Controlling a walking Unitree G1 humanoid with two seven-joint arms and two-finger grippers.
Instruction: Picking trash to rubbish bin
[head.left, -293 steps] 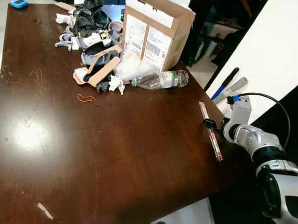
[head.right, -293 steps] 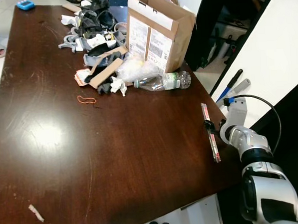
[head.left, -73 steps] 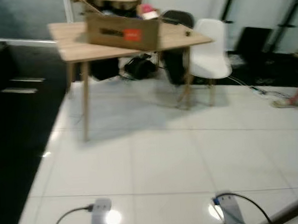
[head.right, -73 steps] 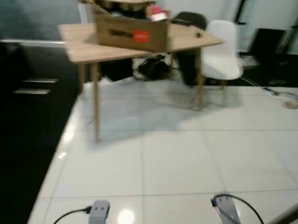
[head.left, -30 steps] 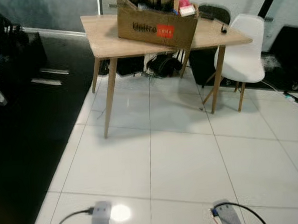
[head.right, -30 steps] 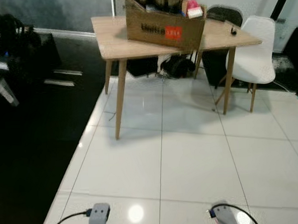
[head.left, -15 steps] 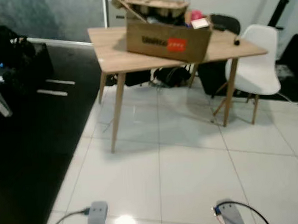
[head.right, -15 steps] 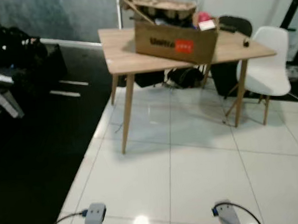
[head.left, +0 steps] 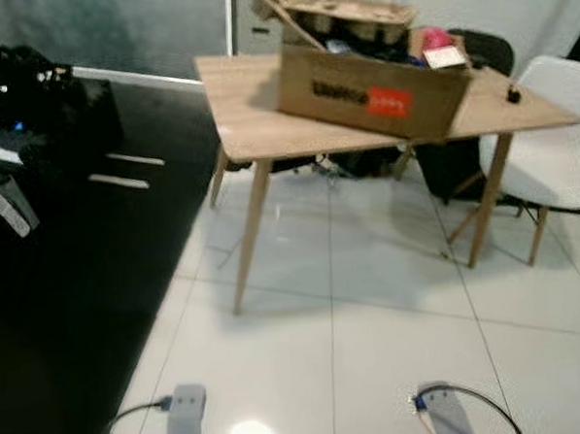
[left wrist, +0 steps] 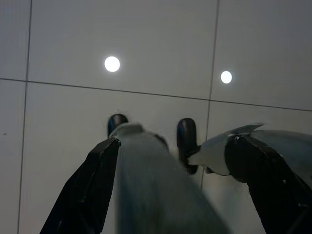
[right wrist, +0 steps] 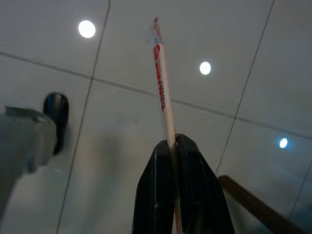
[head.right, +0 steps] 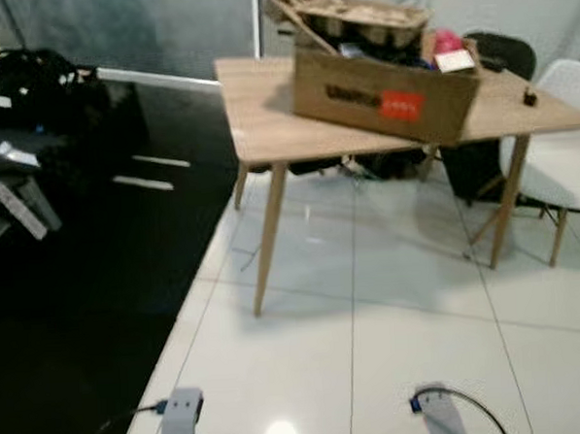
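Pinched shut, the right gripper (right wrist: 171, 142) has its two black fingers (right wrist: 153, 195) pressed together on a long thin wrapped stick (right wrist: 163, 83), a paper sleeve with red print and a clear torn tip. The stick juts straight out past the fingertips, its free end hanging over the white tiled floor (right wrist: 122, 161) below the gripper, where round ceiling lights glint back from the tiles. Beside that gripper, lower down, part of the robot's own grey leg and dark foot comes into the wrist picture. The left gripper (left wrist: 165, 146) hangs idle with its fingers spread wide apart and nothing between them, pointing down at the same pale tiles, with the robot's feet beneath it. From the head, the tops of both wrists (head.left: 189, 417) peek in at the near edge, and well ahead of the grippers stands a light wooden table (head.left: 256, 122) on slanted legs. On it rests a brown cardboard box (head.left: 371, 86) with a red label, stuffed with odds and ends. A white chair (head.left: 559, 154) stands at the table's right end, and black flooring (head.left: 71, 316) lies off to the left.
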